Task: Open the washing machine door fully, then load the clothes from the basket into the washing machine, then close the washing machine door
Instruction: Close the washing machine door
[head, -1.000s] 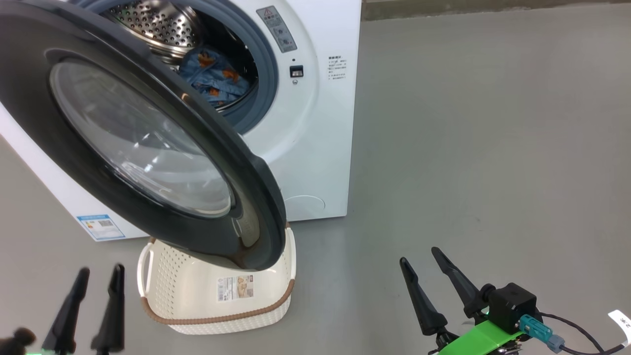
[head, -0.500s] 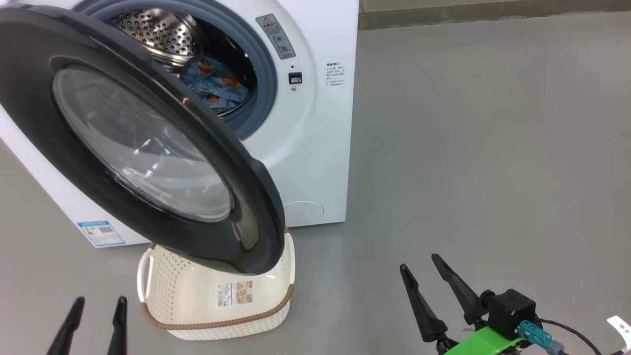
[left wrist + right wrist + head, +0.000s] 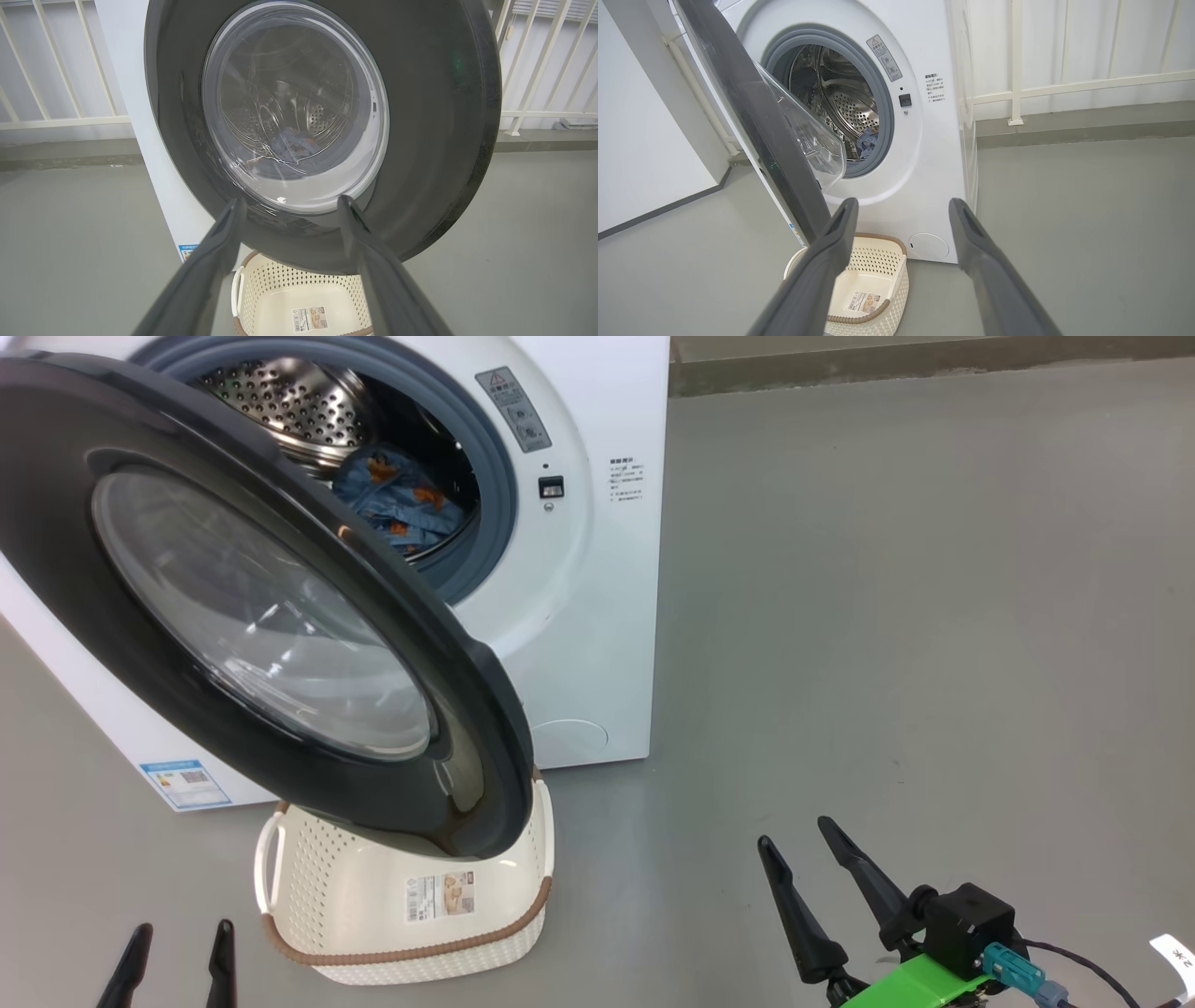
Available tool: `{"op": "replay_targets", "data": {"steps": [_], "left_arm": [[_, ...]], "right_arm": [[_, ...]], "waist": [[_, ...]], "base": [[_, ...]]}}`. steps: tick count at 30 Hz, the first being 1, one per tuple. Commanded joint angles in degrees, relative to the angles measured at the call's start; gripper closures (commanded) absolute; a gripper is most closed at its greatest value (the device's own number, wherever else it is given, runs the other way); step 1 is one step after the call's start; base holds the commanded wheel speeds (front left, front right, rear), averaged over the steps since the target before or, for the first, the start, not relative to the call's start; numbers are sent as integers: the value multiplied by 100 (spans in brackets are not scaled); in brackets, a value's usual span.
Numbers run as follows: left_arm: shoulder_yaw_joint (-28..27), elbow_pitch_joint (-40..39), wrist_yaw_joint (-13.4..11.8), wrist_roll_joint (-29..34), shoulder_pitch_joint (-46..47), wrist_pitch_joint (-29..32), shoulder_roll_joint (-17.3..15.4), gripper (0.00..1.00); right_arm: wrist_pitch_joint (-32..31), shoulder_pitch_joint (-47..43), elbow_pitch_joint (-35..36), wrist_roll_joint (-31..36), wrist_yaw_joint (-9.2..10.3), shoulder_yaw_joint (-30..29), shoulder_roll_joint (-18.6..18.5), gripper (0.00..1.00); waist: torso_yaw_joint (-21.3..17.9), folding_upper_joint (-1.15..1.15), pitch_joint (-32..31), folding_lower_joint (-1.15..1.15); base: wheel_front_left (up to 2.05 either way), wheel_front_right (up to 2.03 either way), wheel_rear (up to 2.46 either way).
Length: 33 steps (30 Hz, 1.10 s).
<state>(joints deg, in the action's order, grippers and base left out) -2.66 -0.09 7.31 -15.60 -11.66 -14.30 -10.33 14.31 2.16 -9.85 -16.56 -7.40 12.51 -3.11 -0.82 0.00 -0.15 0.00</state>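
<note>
The washing machine door (image 3: 243,607) with its black rim and glass bowl stands partly swung out over the basket (image 3: 401,905), which holds just a label on its bottom. Light blue clothes (image 3: 397,499) with orange bears lie inside the steel drum of the white washing machine (image 3: 597,616). My left gripper (image 3: 177,943) is open at the lower left, short of the door (image 3: 299,116) and apart from it. My right gripper (image 3: 794,845) is open at the lower right over the floor, empty. In the right wrist view the door (image 3: 752,116) shows edge-on before the machine (image 3: 924,154) and basket (image 3: 868,289).
Grey floor (image 3: 915,616) spreads wide to the right of the machine. A white railing (image 3: 1064,86) and wall run behind it. A blue sticker (image 3: 184,782) sits at the machine's lower left corner.
My left gripper has dropped lower towards the bottom edge of the head view. The camera has shifted slightly. The door, basket and right gripper hold their places.
</note>
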Motion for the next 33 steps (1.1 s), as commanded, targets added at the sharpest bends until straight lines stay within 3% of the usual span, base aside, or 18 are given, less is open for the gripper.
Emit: {"op": "replay_targets", "data": {"steps": [1,16,17,20,26,33], "left_arm": [[-226,-96,18,73,97,-70,-59,0],[-207,-61,18,51,88,-70,-30,0],[-201,-57,18,48,87,-70,-30,0],[-194,-61,18,40,90,-70,-30,0],[-168,-82,18,51,91,-70,-35,0],[-130,-122,18,69,91,-70,-10,0]], "right_arm": [[69,78,156,52,-9,136,24,0],[69,75,155,47,-9,121,24,0],[69,73,152,43,-9,121,24,8],[69,73,169,51,-9,85,24,100],[69,146,504,25,-9,-26,24,100],[69,429,1575,202,-9,25,24,100]], "waist": [[-6,0,3,0],[27,0,-12,0],[28,0,-10,0],[34,0,-8,0],[65,0,7,0],[205,0,84,0]], "base": [[0,0,0],[0,0,0],[0,0,0],[0,0,0],[0,0,0],[0,0,0]]}}
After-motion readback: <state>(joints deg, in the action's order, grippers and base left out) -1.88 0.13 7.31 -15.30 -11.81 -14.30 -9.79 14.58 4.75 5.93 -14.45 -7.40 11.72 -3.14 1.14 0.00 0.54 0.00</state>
